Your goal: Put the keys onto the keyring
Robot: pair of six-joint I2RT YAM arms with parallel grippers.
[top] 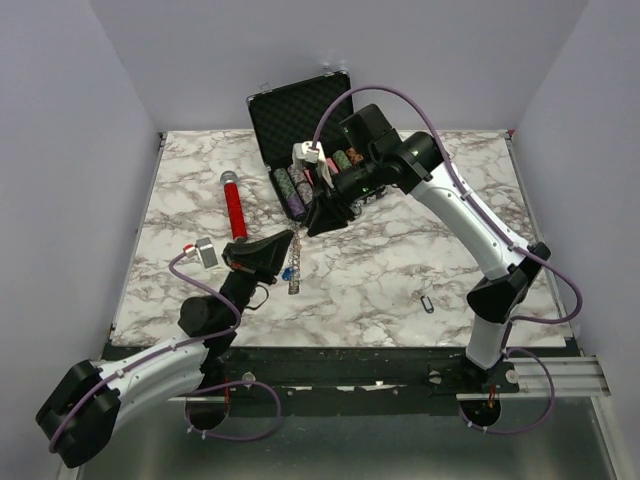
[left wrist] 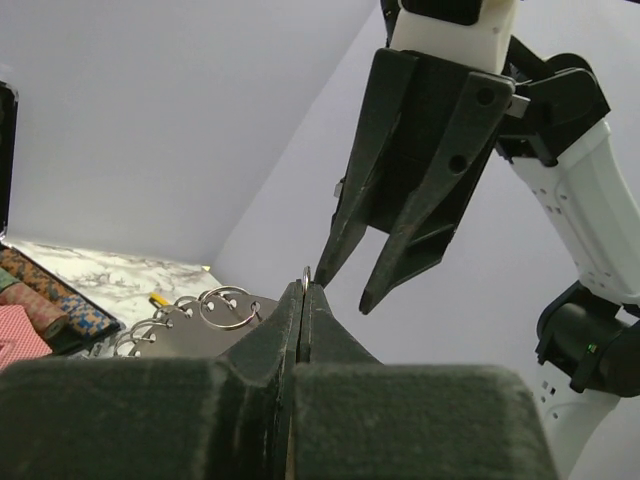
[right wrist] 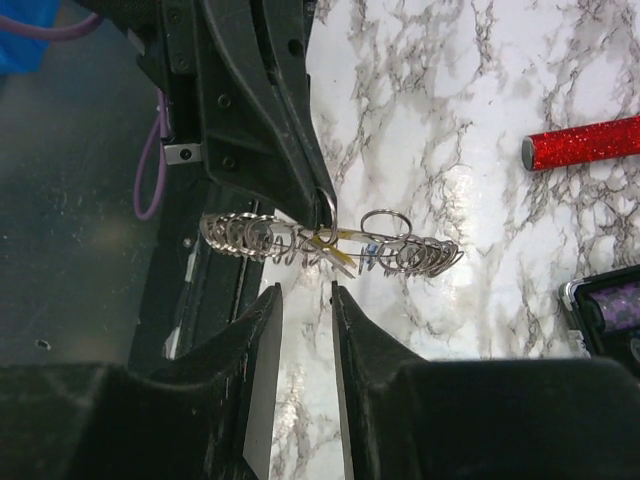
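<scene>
left tool (left wrist: 303, 288) clamped shut on keyring (right wrist: 330, 245), held above counter (top: 400, 270) | right tool (right wrist: 305, 290) jaws apart, empty, just beside keyring | one key (top: 427, 302) flat on counter, well right of keyring

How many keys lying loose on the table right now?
1: a small dark-tagged key on the right side of the table. More may hang on the keyring pinched by the left gripper, too bunched to count.
</scene>
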